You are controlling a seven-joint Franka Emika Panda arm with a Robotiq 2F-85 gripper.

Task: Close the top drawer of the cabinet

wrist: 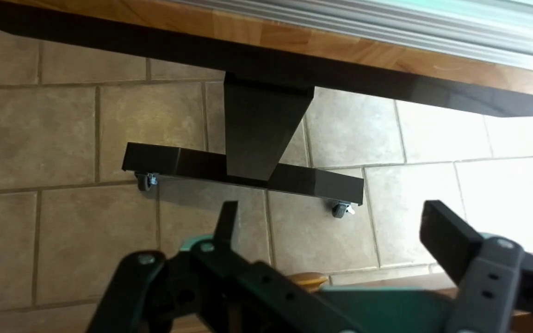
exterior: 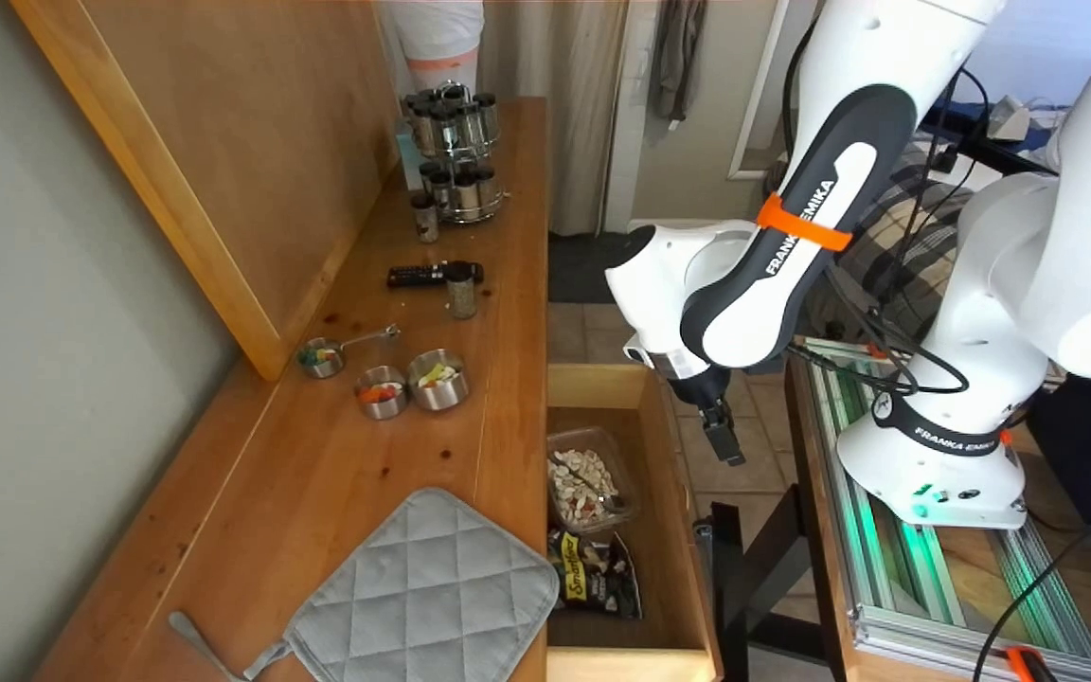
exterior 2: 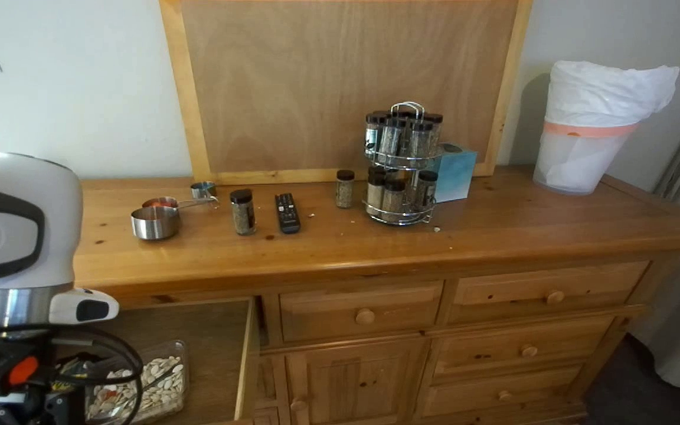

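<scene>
The top drawer (exterior: pixel 593 385) of the wooden cabinet (exterior 2: pixel 369 260) is pulled open. Its side wall (exterior 2: pixel 247 360) also shows in an exterior view. Inside lie a clear container (exterior: pixel 593 478) of pale pieces and a black snack bag (exterior: pixel 602 576). My gripper (exterior: pixel 731 457) points down on the outer side of the drawer front, between the drawer and the robot's table. In the wrist view the gripper (wrist: pixel 331 208) is open with nothing between its fingers. A round wooden knob (wrist: pixel 310 280) shows low behind the fingers, partly hidden. I cannot tell the exact gap to the drawer front.
The robot's table edge (wrist: pixel 294 39) and its dark leg (wrist: pixel 266 129) stand close by the gripper. On the cabinet top are a grey pot holder (exterior: pixel 432 587), metal cups (exterior: pixel 437 379), a spice rack (exterior 2: pixel 402 162), a remote (exterior 2: pixel 287 213) and loose spice jars (exterior 2: pixel 242 212).
</scene>
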